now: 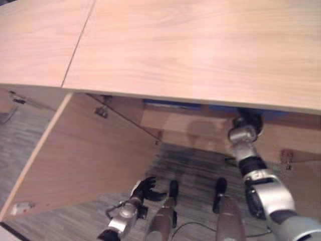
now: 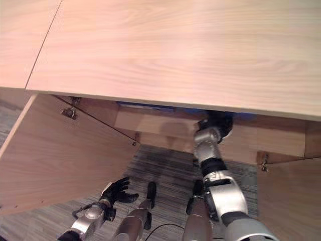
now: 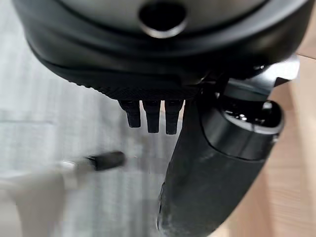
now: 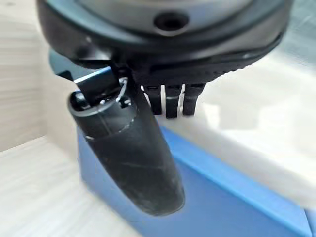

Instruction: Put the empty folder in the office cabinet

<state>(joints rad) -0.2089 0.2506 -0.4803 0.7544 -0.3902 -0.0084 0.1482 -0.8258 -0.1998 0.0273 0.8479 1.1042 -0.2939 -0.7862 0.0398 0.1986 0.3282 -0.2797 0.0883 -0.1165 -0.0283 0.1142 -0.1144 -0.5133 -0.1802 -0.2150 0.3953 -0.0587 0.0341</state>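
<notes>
We look down over the pale wooden top of the office cabinet (image 1: 200, 45), whose left door (image 1: 85, 155) stands swung wide open above a grey carpeted floor (image 1: 195, 170). The right arm reaches under the top and into the cabinet, where the right hand (image 4: 133, 158) rests against the blue folder (image 4: 227, 197); the folder stands on the light shelf inside, its blue edge (image 2: 145, 106) just visible beneath the overhanging top. From the wrist we see the thumb lying along the folder's face and the fingers (image 4: 170, 101) extended past it, but we cannot tell whether they clasp the folder or merely touch it. The left hand (image 1: 145, 188) hangs low by the open door, well apart from the cabinet's interior, fingers loosely spread and holding nothing.
</notes>
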